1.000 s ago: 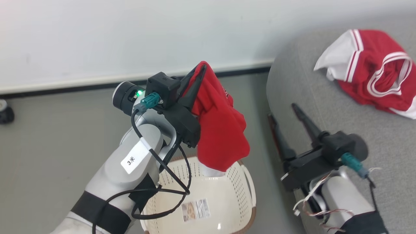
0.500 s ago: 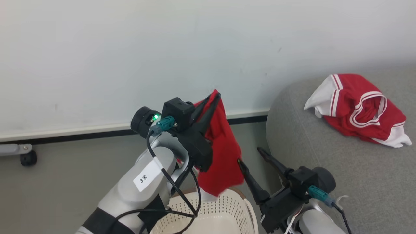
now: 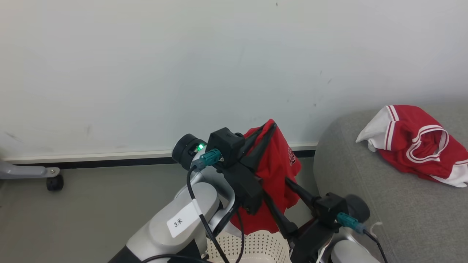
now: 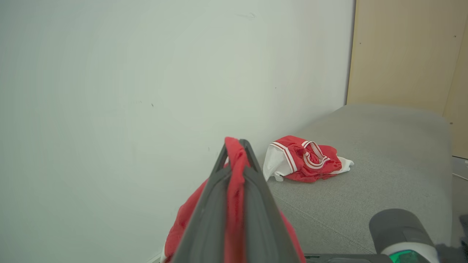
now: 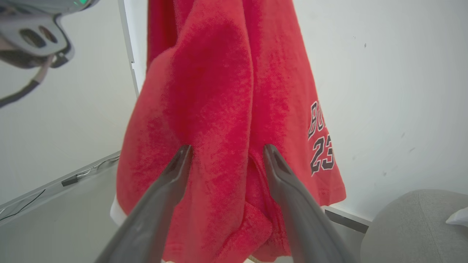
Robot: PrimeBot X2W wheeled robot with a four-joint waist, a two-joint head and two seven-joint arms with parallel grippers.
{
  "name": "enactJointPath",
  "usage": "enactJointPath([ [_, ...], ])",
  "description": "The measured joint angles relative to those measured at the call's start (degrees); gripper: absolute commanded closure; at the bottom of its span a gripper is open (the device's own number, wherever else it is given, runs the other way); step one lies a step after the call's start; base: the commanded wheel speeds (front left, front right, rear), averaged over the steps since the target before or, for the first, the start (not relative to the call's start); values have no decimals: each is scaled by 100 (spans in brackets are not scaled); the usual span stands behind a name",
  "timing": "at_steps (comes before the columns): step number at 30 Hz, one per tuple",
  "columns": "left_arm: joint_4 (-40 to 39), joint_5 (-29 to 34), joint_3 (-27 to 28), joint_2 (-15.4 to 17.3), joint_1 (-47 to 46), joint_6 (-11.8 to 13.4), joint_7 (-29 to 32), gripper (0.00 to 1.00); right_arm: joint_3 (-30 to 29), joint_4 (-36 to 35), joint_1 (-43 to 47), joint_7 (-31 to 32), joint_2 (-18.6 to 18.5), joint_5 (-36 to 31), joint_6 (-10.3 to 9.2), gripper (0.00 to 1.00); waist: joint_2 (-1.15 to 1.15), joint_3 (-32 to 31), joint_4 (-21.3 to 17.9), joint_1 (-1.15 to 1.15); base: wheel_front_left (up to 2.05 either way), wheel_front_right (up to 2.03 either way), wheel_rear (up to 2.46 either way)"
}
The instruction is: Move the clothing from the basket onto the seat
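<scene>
At the far left of the head view, one small black caster wheel on a grey metal leg stands on the grey floor below the white wall. Next comes the left gripper. Its two long dark fingers are pinched together on the top fold of one red matte basketball garment with black-and-white numerals. The left wrist view shows the red fabric squeezed between those fingers. This garment hangs in the air, its lower end over the one cream-white perforated plastic basket at the bottom edge. Further right, the right gripper points at the hanging cloth with its two fingers spread apart and nothing held. Whether the tips touch the fabric cannot be told. At the right lies the one large grey fabric-upholstered seat cushion. On it a second red garment with white panels and striped trim lies crumpled, well apart from both grippers. That makes two garments in all.
</scene>
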Motion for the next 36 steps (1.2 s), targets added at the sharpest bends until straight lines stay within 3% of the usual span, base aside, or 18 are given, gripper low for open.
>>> enactJointPath([
  [12, -368, -94, -169, 4, 35, 171, 67, 100, 555, 525, -857, 0, 9, 68, 0, 0, 0, 3, 157, 0, 0, 0, 0],
  [13, -386, -101, -178, 4, 35, 194, 79, 100, 626, 552, -905, 0, 11, 108, 0, 57, 0, 11, 162, 0, 0, 0, 0],
  [15, -396, -138, -185, 4, 35, 199, 80, 100, 744, 601, -988, 0, 15, 234, 1, 100, 0, 27, 169, 0, 0, 0, 0],
  [25, -265, -314, 43, 142, 127, 346, 94, 98, 922, 673, -1132, 1, -114, 610, 5, 100, 0, 106, 52, 0, 0, 0, 0],
  [26, -254, -327, 70, 176, 169, 346, 94, 81, 913, 672, -1138, 1, -157, 626, 5, 100, 0, 112, 24, 0, 0, 0, 0],
  [27, -243, -327, 87, 216, 211, 354, 81, 55, 896, 669, -1145, 1, -199, 653, 5, 100, 0, 117, -7, 0, 0, 0, 0],
  [29, -220, -347, 132, 280, 300, 397, 69, 22, 842, 651, -1162, 1, -283, 670, 5, 100, 0, 127, -78, 0, 0, 0, 0],
  [30, -209, -357, 143, 302, 335, 397, 60, 0, 806, 636, -1179, 1, -332, 702, 5, 100, 0, 132, -116, 0, 0, 0, 0],
  [36, -205, -387, 182, 386, 568, 415, -10, 0, 504, 535, -1234, 1, -677, 745, 5, 100, 0, 150, -374, 0, 0, 0, 0],
])
